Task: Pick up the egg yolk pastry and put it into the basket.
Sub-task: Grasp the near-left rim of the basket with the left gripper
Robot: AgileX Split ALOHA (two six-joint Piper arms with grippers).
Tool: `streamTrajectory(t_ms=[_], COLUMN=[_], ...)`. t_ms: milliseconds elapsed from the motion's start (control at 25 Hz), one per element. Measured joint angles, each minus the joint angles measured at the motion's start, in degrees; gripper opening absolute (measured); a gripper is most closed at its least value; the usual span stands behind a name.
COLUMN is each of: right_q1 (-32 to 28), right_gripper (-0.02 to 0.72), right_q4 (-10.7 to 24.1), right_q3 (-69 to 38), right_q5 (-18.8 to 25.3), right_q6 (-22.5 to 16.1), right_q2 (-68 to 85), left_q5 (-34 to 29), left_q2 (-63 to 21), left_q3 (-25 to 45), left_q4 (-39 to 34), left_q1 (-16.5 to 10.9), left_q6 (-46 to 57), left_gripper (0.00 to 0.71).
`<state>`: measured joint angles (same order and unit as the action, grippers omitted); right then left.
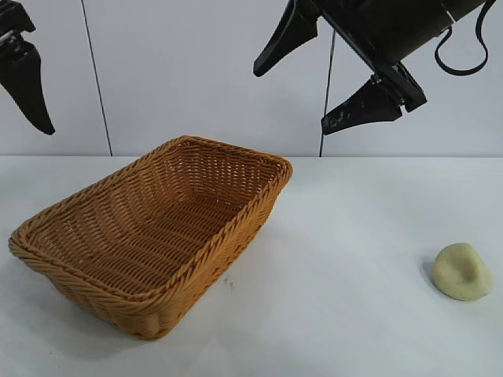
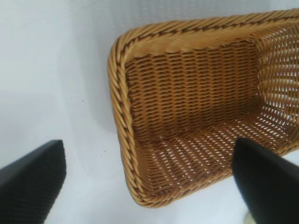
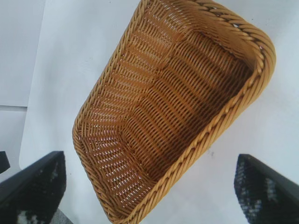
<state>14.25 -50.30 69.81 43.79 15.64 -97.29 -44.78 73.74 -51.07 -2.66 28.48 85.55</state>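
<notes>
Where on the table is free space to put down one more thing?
The table is bare between the basket and the egg yolk pastry, and along the front edge below them. The basket fills the left side. Both end effectors, left and right, hang above.

Left gripper (image 1: 23, 75) cropped at edge

White desk (image 1: 346, 236) carries two items. Basket (image 1: 153, 236) rests at left, set at angle, interior empty. Pastry (image 1: 462, 271) lies at right, well apart from basket.
</notes>
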Motion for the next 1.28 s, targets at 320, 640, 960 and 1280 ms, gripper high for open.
streamTrajectory(t_ms=[320, 640, 960, 1280], right_q1=[0.0, 0.0, 0.0, 0.0], right_gripper=[0.696, 0.696, 0.696, 0.696], right_q4=[0.0, 0.0, 0.0, 0.0], right_q3=[0.0, 0.0, 0.0, 0.0], right_q5=[0.1, 0.1, 0.1, 0.1], right_q6=[0.0, 0.0, 0.0, 0.0], right_q2=[0.0, 0.0, 0.0, 0.0], left_q5=[4.8, 9.6, 20.5, 23.3], left_q2=[9.5, 19.0, 23.7, 25.0], left_q3=[0.0, 0.2, 5.3, 6.7], left_q4=[2.7, 3.0, 3.5, 16.4], left_q1=[0.3, 0.3, -0.1, -6.5], left_q6=[-0.5, -1.2, -1.6, -18.0], left_gripper=[0.692, 0.685, 0.671, 0.671])
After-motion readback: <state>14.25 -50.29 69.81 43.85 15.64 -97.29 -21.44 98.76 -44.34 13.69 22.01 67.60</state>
